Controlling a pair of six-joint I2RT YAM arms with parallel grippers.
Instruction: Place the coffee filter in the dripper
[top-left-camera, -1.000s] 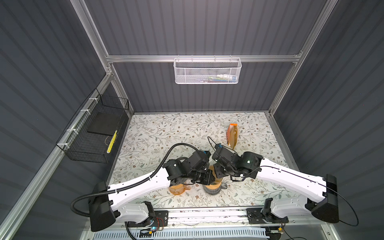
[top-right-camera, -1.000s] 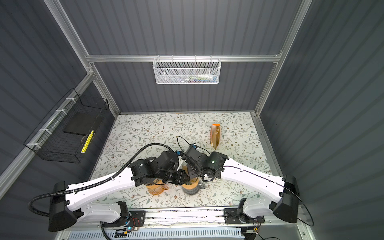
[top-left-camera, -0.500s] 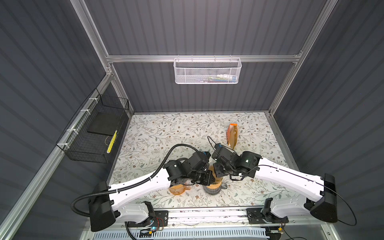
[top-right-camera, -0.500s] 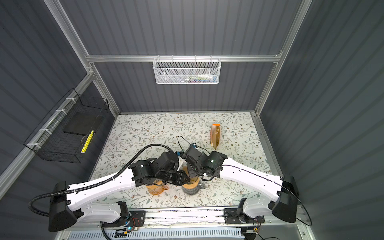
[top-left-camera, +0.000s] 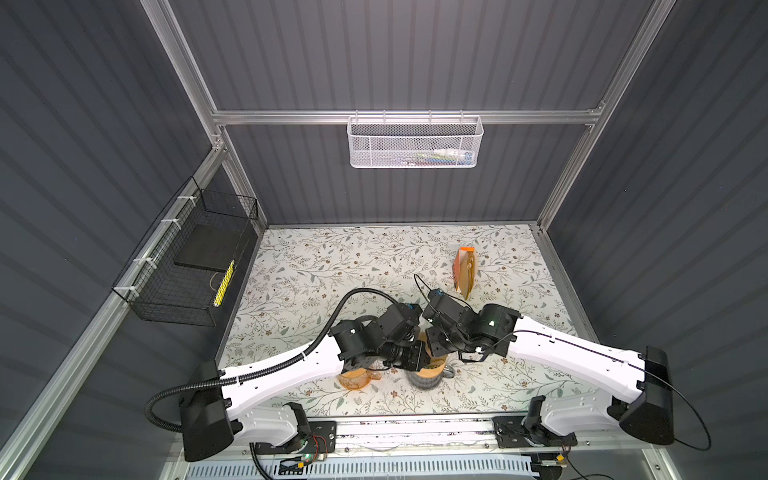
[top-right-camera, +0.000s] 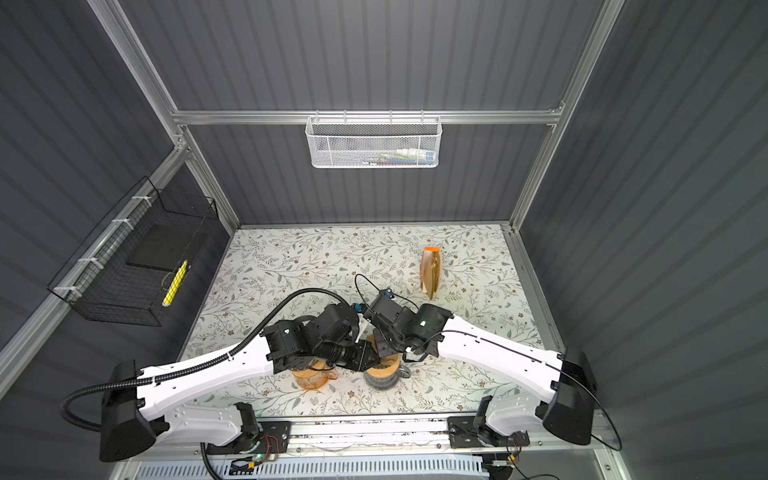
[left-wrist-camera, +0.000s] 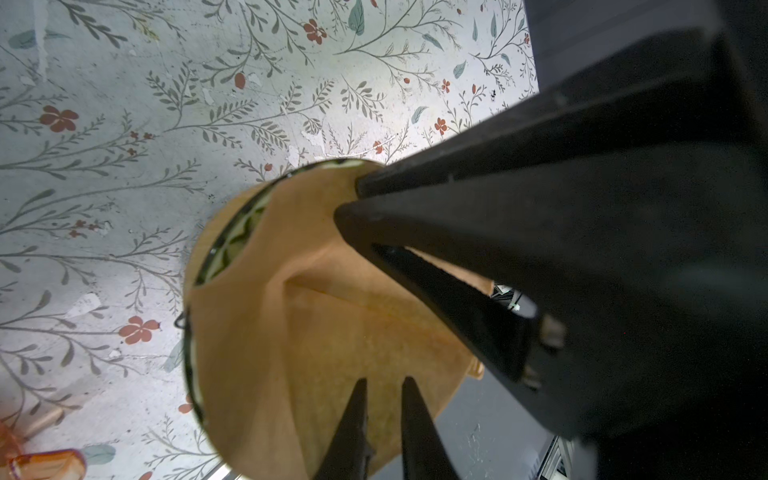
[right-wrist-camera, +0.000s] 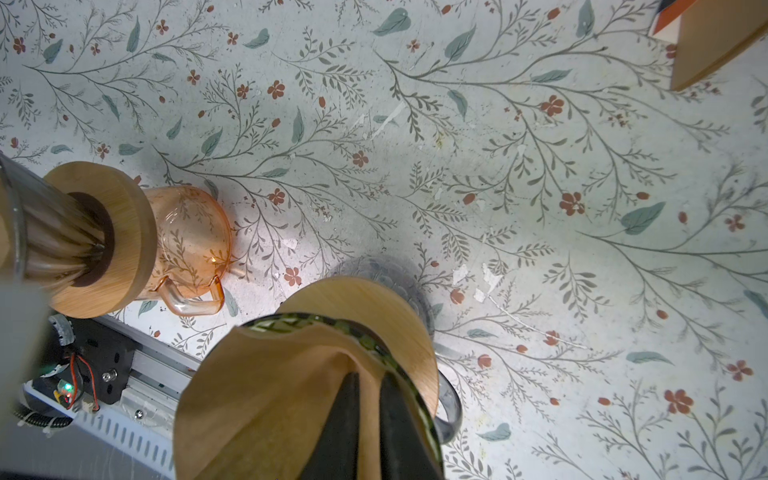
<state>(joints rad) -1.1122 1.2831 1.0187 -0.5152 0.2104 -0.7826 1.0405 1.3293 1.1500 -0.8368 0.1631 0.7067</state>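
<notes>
The brown paper coffee filter is spread open in the mouth of the dripper, a dark glass cone with a wooden collar that stands near the table's front edge. The glass rim shows beside the paper. My right gripper is slightly open at the filter's wall, with paper between its fingers. My left gripper is slightly open at the opposite side of the filter. In both top views the left gripper and the right gripper meet over the dripper and hide most of it.
An orange glass carafe carrying a second wood-collared dripper stands just left of the dripper. A pack of filters stands at the back right. The rail runs along the front edge.
The right arm has edged slightly to the left. Both grippers stay slightly open at the filter over the dripper.
</notes>
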